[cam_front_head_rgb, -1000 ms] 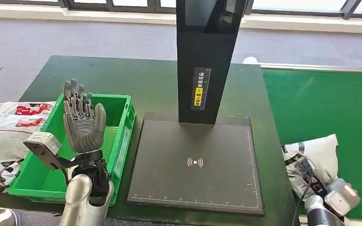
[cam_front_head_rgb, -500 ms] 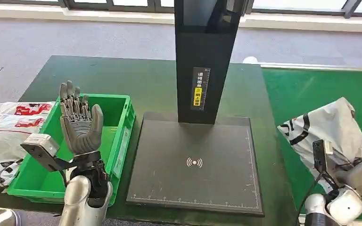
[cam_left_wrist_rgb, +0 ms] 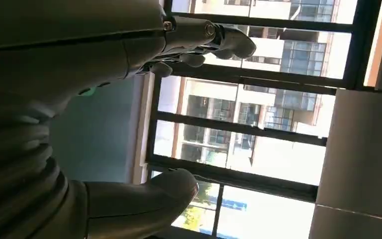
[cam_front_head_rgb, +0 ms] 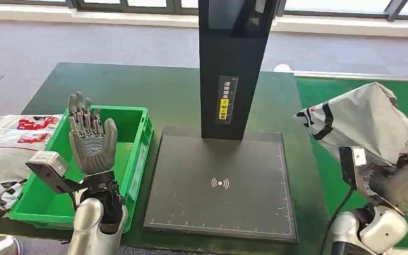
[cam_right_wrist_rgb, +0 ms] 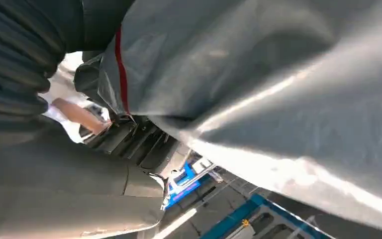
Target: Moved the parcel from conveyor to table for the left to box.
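A grey plastic parcel (cam_front_head_rgb: 366, 125) with black and red print hangs in the air over the green conveyor (cam_front_head_rgb: 350, 101) at the right. My right hand (cam_front_head_rgb: 398, 178) grips it from below, mostly hidden behind the bag. The parcel's grey film (cam_right_wrist_rgb: 258, 74) is pressed close against that hand in the right wrist view. My left hand (cam_front_head_rgb: 90, 141) stands upright with fingers spread and nothing in it, above the green box (cam_front_head_rgb: 138, 138). The thumb (cam_left_wrist_rgb: 144, 199) and fingers (cam_left_wrist_rgb: 209, 37) are apart in the left wrist view.
A dark scanner plate (cam_front_head_rgb: 220, 183) with a tall black post (cam_front_head_rgb: 234, 64) lies mid-table. Two printed parcels (cam_front_head_rgb: 8, 149) lie left of the green box. The dark green table (cam_front_head_rgb: 138, 85) reaches back to grey floor.
My right hand has lifted the parcel off the conveyor, higher and slightly toward the table. The left hand has stayed nearly still above the box.
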Robot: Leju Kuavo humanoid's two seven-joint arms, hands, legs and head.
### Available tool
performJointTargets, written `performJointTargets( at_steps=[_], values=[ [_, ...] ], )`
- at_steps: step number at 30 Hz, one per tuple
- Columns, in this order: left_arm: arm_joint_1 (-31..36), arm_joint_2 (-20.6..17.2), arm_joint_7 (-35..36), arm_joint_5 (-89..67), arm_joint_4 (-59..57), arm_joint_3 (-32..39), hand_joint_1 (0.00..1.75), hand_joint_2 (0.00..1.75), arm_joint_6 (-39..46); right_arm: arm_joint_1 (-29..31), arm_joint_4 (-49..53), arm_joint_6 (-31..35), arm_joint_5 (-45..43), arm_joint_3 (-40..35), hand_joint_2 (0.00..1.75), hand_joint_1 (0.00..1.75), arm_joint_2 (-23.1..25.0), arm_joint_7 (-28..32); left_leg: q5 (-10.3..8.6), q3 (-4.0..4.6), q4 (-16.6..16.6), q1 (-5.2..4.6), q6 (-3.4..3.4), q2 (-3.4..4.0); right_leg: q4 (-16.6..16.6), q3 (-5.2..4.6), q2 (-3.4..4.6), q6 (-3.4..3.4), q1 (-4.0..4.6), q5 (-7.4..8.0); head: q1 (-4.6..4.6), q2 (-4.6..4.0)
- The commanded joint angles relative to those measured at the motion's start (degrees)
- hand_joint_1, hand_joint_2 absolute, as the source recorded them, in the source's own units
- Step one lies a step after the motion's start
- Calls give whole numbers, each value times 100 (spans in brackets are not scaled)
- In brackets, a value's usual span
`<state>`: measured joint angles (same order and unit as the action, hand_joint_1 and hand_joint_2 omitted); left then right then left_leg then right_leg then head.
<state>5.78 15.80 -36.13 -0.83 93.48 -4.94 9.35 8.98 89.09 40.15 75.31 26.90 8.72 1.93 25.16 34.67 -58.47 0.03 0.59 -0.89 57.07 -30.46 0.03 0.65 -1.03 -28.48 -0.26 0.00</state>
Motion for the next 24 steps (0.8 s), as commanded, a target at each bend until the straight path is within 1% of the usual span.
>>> performJointTargets(
  at_steps=[1, 2, 3, 4, 5, 6, 7, 8, 10, 12, 13, 19, 20, 21, 22, 24],
  values=[
    [-2, 116, -86, -64, -367, 231, 0, 175, -122, 97, 116, -564, -1723, -1295, 175, 175, 72, 1222, 4, -19, 13, -1, 6, 43, -9, 3, 35, -10, 0, 6, 0, 0],
    [8, 115, -92, -68, -380, 239, 0, 175, -128, 78, 179, -620, -1808, -1382, 175, 175, 73, 1300, 2, -25, 20, -2, 7, 48, -13, 6, 39, -13, 1, 8, 0, -2],
    [34, 124, -104, -74, -407, 267, 0, 175, -139, 0, 354, -779, -2142, -1551, 175, 175, 74, 1484, 2, -14, 10, -2, 5, 31, -4, 0, 24, -9, -1, 3, 0, -2],
    [56, 126, -113, -80, -427, 295, 0, 175, -142, -90, 525, -1130, -2576, -1721, 175, 175, 52, 1667, 2, -17, 14, -1, 7, 35, -6, 0, 27, -11, 0, 4, 0, 0],
    [67, 130, -119, -83, -443, 309, 0, 175, -146, -130, 589, -1265, -2780, -1767, 175, 175, 55, 1762, 0, -22, 20, 0, 8, 34, -13, 5, 24, -13, 2, 5, 0, -2],
    [105, 120, -130, -90, -495, 328, 0, 175, -146, -193, 653, -1709, -3093, -1874, 175, 175, 31, 1889, -2, -24, 25, -1, 9, 28, -17, 9, 17, -15, 1, 3, 0, -2],
    [124, 118, -139, -96, -523, 335, 0, 175, -150, -195, 653, -1988, -3347, -1892, 175, 175, 39, 1996, 1, -20, 16, 1, 7, 24, -10, 6, 15, -11, 2, 1, 0, 0],
    [141, 116, -147, -101, -549, 341, 0, 175, -154, -182, 603, -2259, -3476, -1923, 175, 175, 25, 2058, 2, -12, 9, 4, 4, 16, -5, 3, 10, -6, 4, 0, 0, 0],
    [164, 112, -159, -106, -579, 343, 0, 175, -159, -131, 470, -2697, -3645, -1979, 175, 175, -6, 2147, 2, -23, 19, 3, 4, 27, -14, 11, 18, -9, 4, 2, 0, 0],
    [167, 117, -164, -109, -579, 350, 0, 175, -163, -66, 281, -2862, -3569, -2007, 175, 175, -42, 2135, 1, -19, 14, 5, 4, 25, -12, 8, 18, -7, 5, 3, 0, -2],
    [162, 116, -165, -108, -576, 350, 0, 175, -167, -54, 231, -2864, -3566, -1997, 175, 175, -48, 2132, 0, -10, 8, 5, 3, 19, -5, 1, 14, -6, 4, 2, 0, -2],
    [141, 91, -171, -74, -587, 337, 0, 175, -198, -24, 65, -2921, -3517, -1925, 175, 175, -77, 2068, -2, -18, 15, 5, 4, 18, -14, 10, 11, -7, 4, 4, 0, 0],
    [153, 90, -171, -71, -606, 335, 0, 175, -196, 7, -8, -2996, -3492, -1911, 175, 175, -83, 1978, 0, -11, 7, 6, 3, 15, -7, 4, 10, -5, 5, 2, 0, -2],
    [163, 96, -171, -69, -607, 329, 0, 175, -196, 32, -87, -3076, -3440, -1909, 175, 175, -100, 1849, -5, -27, 27, 5, 5, 27, -27, 17, 17, -11, 5, 9, 0, -2],
    [175, 95, -171, -65, -630, 320, 0, 175, -206, 97, -258, -3108, -3397, -1898, 175, 175, -116, 1772, -2, -19, 18, 4, 5, 24, -16, 9, 16, -9, 4, 6, 0, -2],
    [188, 97, -170, -65, -644, 313, 0, 175, -208, 153, -396, -3104, -3397, -1886, 175, 175, -131, 1780, -3, -23, 21, 5, 5, 25, -20, 13, 16, -9, 5, 7, 0, 0]
  ],
)
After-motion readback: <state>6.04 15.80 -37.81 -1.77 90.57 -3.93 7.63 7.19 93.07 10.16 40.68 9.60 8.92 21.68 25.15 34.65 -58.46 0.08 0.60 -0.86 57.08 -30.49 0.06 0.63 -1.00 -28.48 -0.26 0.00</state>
